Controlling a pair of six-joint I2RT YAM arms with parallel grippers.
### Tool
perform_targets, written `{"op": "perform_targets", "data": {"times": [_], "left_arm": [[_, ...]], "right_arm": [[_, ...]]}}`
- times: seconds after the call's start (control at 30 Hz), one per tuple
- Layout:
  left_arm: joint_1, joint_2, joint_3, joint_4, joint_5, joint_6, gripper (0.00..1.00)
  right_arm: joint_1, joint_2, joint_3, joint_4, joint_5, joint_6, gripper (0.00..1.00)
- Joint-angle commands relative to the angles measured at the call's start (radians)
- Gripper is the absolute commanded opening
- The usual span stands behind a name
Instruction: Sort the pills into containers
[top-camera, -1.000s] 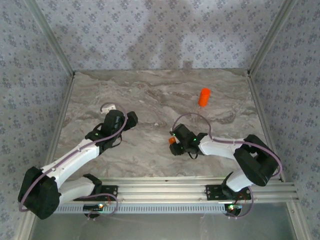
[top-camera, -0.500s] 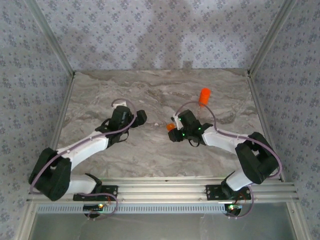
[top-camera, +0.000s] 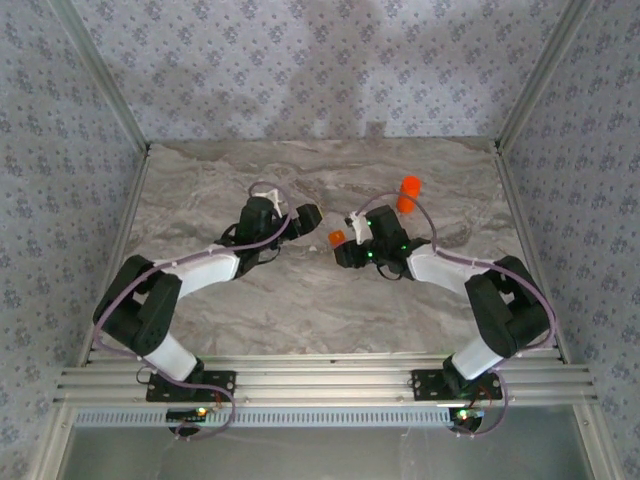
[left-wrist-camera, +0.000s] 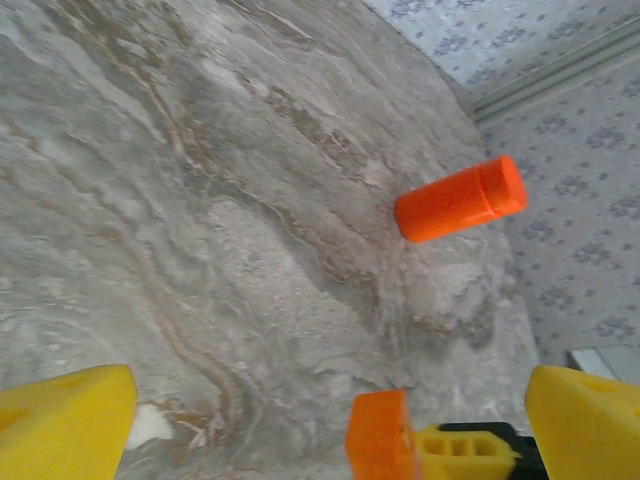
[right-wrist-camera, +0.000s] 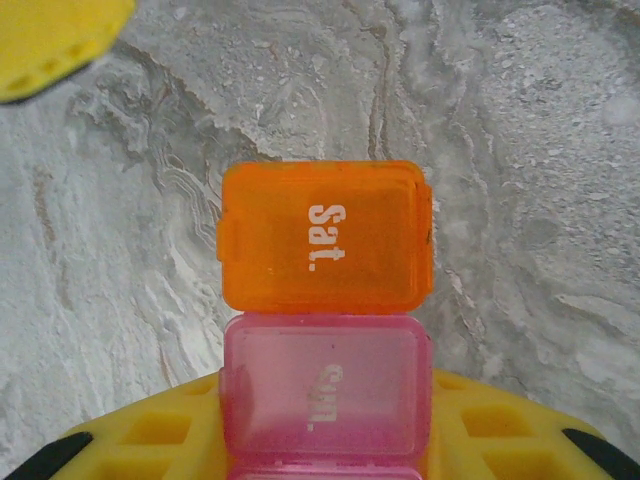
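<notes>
Pink end of containers (right-wrist-camera: 325, 300) pinched in closed right hand (top-camera: 344, 244), over counter (right-wrist-camera: 560, 150); long axis runs straight out from hand, orange end foremost, toward left hand (top-camera: 308, 216); left hand fully open, near, facing it.

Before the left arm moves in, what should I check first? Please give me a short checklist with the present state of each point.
1. Pill box held in right gripper: ok, its pink half sits between the fingers.
2. Left gripper open: ok, jaws wide.
3. Lids open for pills: not ok, both look shut.
4. Where the pills are: cannot tell.
5. Orange bottle upright, apart from both grippers: ok.
</notes>
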Motion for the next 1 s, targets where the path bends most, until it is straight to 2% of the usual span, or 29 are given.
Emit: {"op": "perform_targets", "data": {"times": [0.0,0.97], "left_arm": [[-0.01,0.018,0.019,0.147,0.08,-0.091,0.99],[-0.096,0.028,0.004,0.209,0.078,-0.147,0.99]], "right_arm": [[-0.009,0.027,0.034,0.06,-0.048,0.058,0.3],[-0.007,0.078,0.064,0.144,-0.069,0.157,0.29]]}}
